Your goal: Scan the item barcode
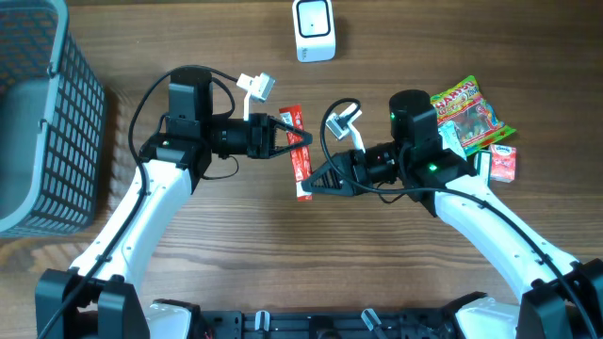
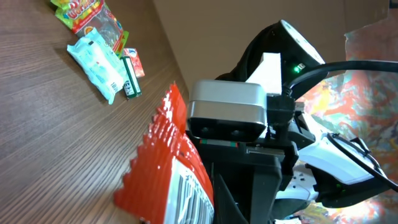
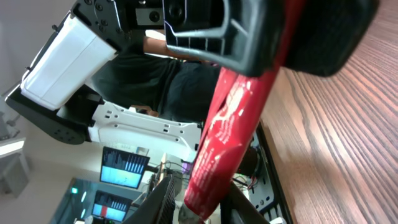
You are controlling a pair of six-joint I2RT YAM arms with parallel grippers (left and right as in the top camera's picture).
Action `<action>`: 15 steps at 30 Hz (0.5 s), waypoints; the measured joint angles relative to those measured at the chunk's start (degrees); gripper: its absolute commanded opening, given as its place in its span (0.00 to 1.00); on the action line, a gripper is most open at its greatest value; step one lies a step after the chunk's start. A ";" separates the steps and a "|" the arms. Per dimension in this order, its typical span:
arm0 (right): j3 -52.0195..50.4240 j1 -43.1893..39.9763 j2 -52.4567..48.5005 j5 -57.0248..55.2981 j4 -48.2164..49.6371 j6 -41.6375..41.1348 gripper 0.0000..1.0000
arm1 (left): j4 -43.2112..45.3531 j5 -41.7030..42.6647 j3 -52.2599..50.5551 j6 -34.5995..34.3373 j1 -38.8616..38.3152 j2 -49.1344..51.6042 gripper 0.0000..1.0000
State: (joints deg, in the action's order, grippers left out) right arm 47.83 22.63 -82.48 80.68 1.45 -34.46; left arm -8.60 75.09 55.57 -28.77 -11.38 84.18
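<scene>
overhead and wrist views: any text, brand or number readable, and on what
Nothing can be read for certain.
Barcode bars and white print on the red packet: blurred.
Red lettering on the candy bag: too small.
Print on the small pink pack: too small.

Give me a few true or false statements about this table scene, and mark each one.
1. The left gripper holds the red packet. True.
2. The white scanner sits inside the grey basket. False: it is on the table, apart from the basket.
3. A candy bag lies beside the right arm. True.
4. The right gripper is far from the red packet. False: its fingers flank the packet's lower end.
</scene>
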 measured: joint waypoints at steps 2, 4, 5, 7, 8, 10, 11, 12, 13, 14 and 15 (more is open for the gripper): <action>-0.85 0.00 0.00 -0.17 -0.96 1.18 0.04 | 0.13 -0.02 0.00 0.00 0.00 0.00 0.04; -1.07 0.00 0.00 -0.96 -2.23 2.58 0.27 | 0.11 0.04 0.00 0.00 -0.15 0.00 0.04; -1.11 0.00 0.00 -1.29 -2.32 3.21 0.42 | 0.11 0.02 0.00 0.00 -0.17 0.00 0.04; -1.33 0.00 0.00 -2.62 -2.47 4.20 0.46 | 0.13 0.00 0.00 0.00 -0.15 0.00 0.04; -1.38 0.00 0.00 -3.74 -2.49 4.39 0.44 | 0.22 0.00 0.00 0.00 -0.15 0.00 0.04; -1.38 0.00 0.00 -6.32 -2.47 4.55 0.40 | 0.33 -0.04 0.00 0.00 -0.15 0.00 0.04; -1.40 0.00 0.00 -7.78 -2.21 4.55 0.40 | 0.31 -0.07 0.00 0.00 -0.15 0.00 0.04; -1.44 0.00 0.00 -8.70 -1.44 4.33 0.38 | 0.33 -0.17 0.00 0.00 -0.15 0.00 0.04; -1.49 0.00 0.00 -9.25 -0.61 3.98 0.37 | 0.31 -0.17 0.00 0.00 -0.15 0.00 0.04; -1.53 0.00 0.00 -9.66 0.76 3.37 0.36 | 0.31 -0.17 0.00 0.00 -0.15 0.00 0.04; -1.55 0.00 0.00 -10.03 2.54 2.51 0.36 | 0.31 -0.17 0.00 0.00 -0.15 0.00 0.04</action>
State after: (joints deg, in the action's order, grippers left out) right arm 46.28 22.63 -82.48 70.65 3.99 -31.94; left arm -8.29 74.91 55.57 -28.77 -11.53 84.18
